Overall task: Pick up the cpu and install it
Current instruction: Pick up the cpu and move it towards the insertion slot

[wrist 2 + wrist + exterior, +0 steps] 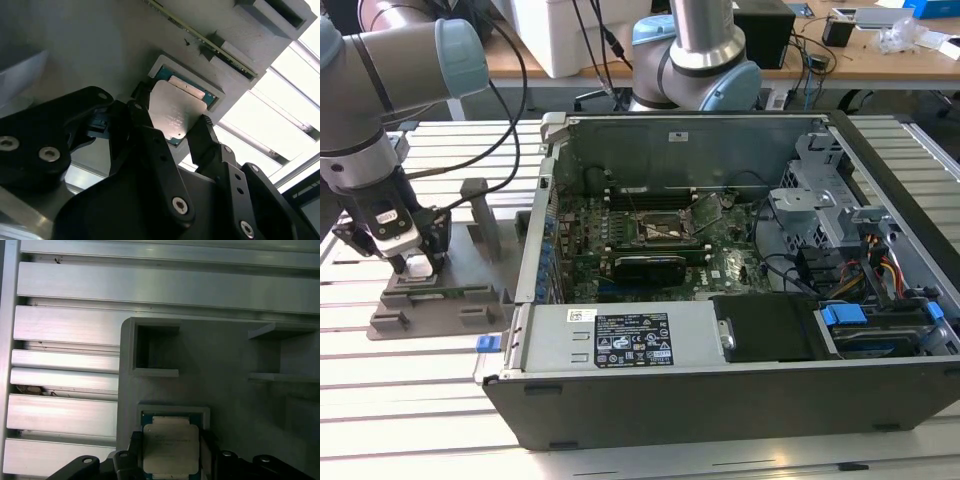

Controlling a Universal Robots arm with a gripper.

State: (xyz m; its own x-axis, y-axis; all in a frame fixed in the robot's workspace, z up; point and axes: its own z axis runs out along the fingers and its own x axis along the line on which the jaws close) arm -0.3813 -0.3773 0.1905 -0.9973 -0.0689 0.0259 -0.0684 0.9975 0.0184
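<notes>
Gripping | claw [172, 122] pinched onto the cpu [171, 446] edges | cpu between fingertips, over grey fixture [225, 365] pocket

The pincer [171, 119] hangs over a grey holder [100, 45], its two black fingers [200, 137] set against opposite edges of the cpu [175, 107] — the chip is gripped between them. The cpu's silvery top faces up, with a thin green rim showing at its edge, and it sits within a pale-framed square recess [156, 65] in the holder. A thin strip [200, 36] runs across the holder beyond the recess. Past the holder's edge lies the slatted metal table [260, 115] — brightly lit.
</notes>
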